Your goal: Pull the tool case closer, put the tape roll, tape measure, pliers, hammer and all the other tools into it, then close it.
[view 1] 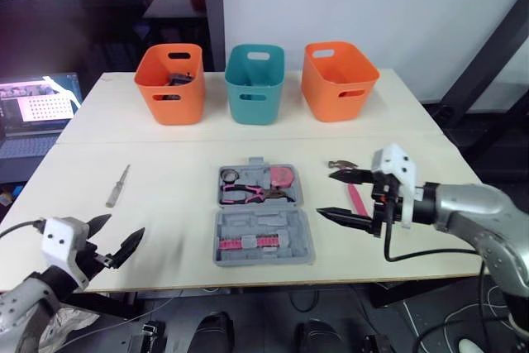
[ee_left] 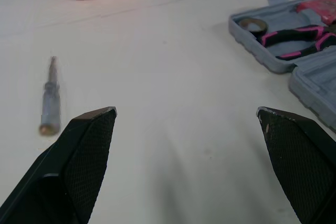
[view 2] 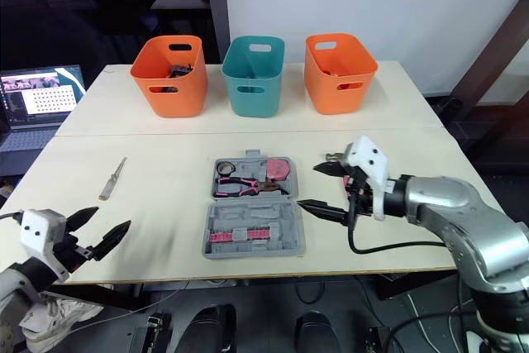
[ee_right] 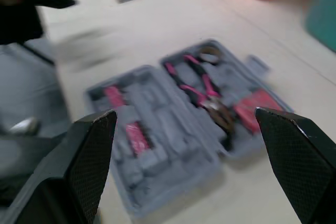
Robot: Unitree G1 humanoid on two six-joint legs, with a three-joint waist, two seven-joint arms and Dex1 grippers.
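Grey tool case point(view 1: 264, 222) lying open at lower centre of the frame, pink-handled pliers point(view 1: 244, 194) in its upper half, right gripper point(view 1: 325, 194) held level just right of it, fingers wide apart, left gripper point(view 1: 125, 226) low at lower left, fingers likewise spread.

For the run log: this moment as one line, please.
grey plastic tool case: open, pink-handled pliers inside | left gripper: open, empty | right gripper: open, empty | grey screwdriver, pink-handled hammer: outside case

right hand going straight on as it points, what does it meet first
Probably the open tool case, at its right edge; the right hand aims at it, though its height is unclear.
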